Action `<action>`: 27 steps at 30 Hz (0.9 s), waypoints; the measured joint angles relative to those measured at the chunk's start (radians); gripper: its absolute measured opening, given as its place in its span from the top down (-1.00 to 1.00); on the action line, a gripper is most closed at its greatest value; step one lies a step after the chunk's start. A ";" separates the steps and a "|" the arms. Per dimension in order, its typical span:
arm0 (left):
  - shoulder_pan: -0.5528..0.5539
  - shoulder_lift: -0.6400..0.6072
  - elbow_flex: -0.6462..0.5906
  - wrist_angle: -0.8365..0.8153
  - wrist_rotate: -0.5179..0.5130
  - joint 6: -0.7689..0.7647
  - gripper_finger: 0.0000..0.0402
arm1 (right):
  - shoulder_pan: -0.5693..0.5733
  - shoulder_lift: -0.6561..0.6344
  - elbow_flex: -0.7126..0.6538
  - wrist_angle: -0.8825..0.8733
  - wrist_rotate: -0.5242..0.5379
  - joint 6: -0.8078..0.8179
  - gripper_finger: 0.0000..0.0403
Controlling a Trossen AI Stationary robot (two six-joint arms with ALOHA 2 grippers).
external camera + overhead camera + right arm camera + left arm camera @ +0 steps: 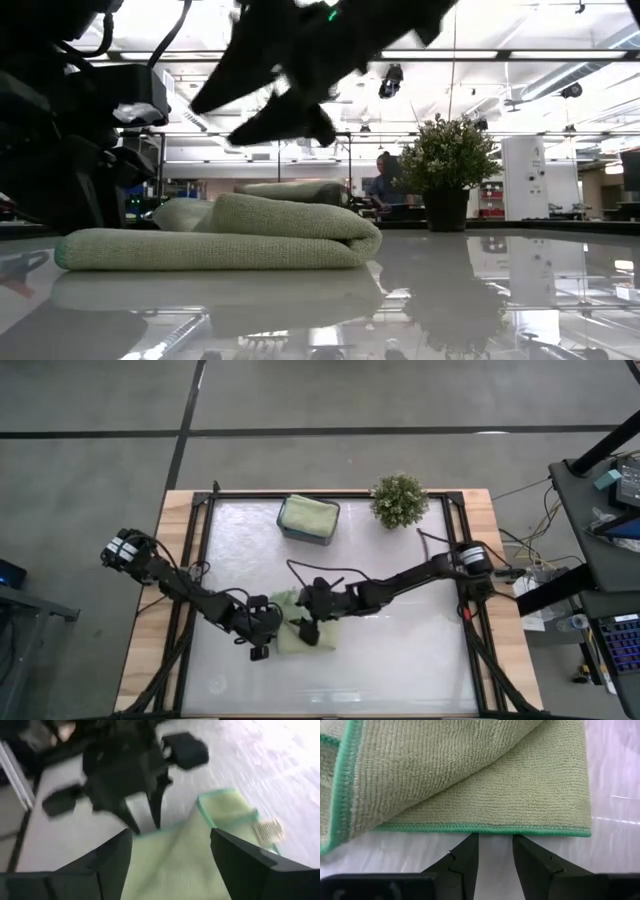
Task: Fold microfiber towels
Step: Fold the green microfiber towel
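While both arms meet over a half-folded sage towel (300, 632) at the near middle of the tabletop (400, 660), a fold is just being laid down.

High view: the left gripper (262, 628) sits at the towel's left edge, the right gripper (312, 622) over its middle; a second green towel (308, 513) lies in a dark tray (306, 536) at the far side, beside a potted plant (399, 500). Low view: the towel lies doubled, its fold rounded and loose. Left wrist view: its fingers (465, 855) stand narrowly apart, empty, just short of the green hem. Right wrist view: its fingers (112, 857) are spread wide above the cloth, holding nothing. To finish well, I judge the hems should be aligned and the fold pressed flat.
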 joint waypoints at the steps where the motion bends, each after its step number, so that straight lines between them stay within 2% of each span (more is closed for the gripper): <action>1: 0.000 0.000 0.000 -0.001 0.003 -0.002 0.48 | 0.009 -0.014 -0.004 -0.029 0.015 -0.008 -0.28; 6: -0.003 0.000 0.000 -0.001 0.004 -0.009 0.48 | 0.034 -0.037 -0.029 -0.126 0.134 -0.019 -0.17; 12: -0.004 0.000 0.000 -0.004 0.005 -0.004 0.48 | 0.011 -0.030 -0.097 -0.087 0.178 -0.015 0.08; 18: -0.004 -0.001 0.000 -0.005 0.005 0.003 0.48 | -0.017 0.009 -0.156 0.112 0.150 -0.015 0.34; 24: -0.004 -0.001 0.000 -0.006 0.005 0.007 0.48 | -0.032 0.088 -0.163 0.191 0.137 -0.020 0.48; 27: -0.005 -0.001 0.002 -0.007 0.005 0.008 0.48 | -0.031 0.113 -0.163 0.291 0.007 -0.024 0.56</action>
